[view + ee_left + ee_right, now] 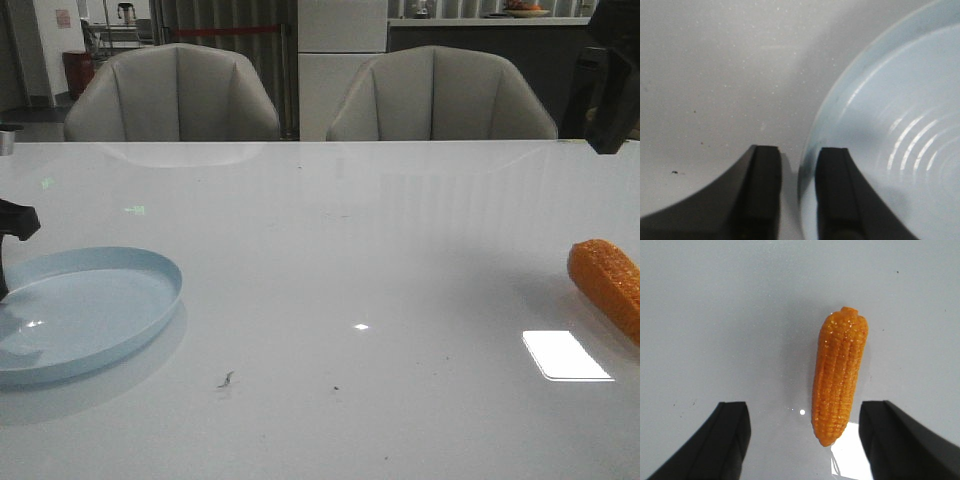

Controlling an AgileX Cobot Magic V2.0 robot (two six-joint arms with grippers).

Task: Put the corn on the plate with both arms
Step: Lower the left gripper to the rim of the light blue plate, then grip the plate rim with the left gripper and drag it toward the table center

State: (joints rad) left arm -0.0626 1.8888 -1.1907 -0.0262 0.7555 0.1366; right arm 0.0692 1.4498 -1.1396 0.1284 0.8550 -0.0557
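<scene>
Right gripper (802, 440) hangs above the corn (839, 377) with its two black fingers (730, 432) spread wide and nothing between them; the cob lies on the white table (330, 260) under the gap, nearer one finger than the other, its length running roughly along the fingers. From the front view the corn (610, 285) sits at the far right edge of the table, partly cut off by the frame, well apart from the pale blue plate (150, 300) at the far left. Over there the left gripper (799, 200) has its fingers close together astride the plate's rim (812, 145), one finger outside and one over the dish, and it looks to be pinching the rim, though whether the pads truly bite I cannot tell. The corn looks like a light, stiff moulded piece, with a bumpy kernel surface that should give the pads some grip, but being round and tapered it may roll or squirt out toward its narrow end. I would take it across the thick middle, jaws square to its length. The plate looks glossy and could slip if held only by its edge.
</scene>
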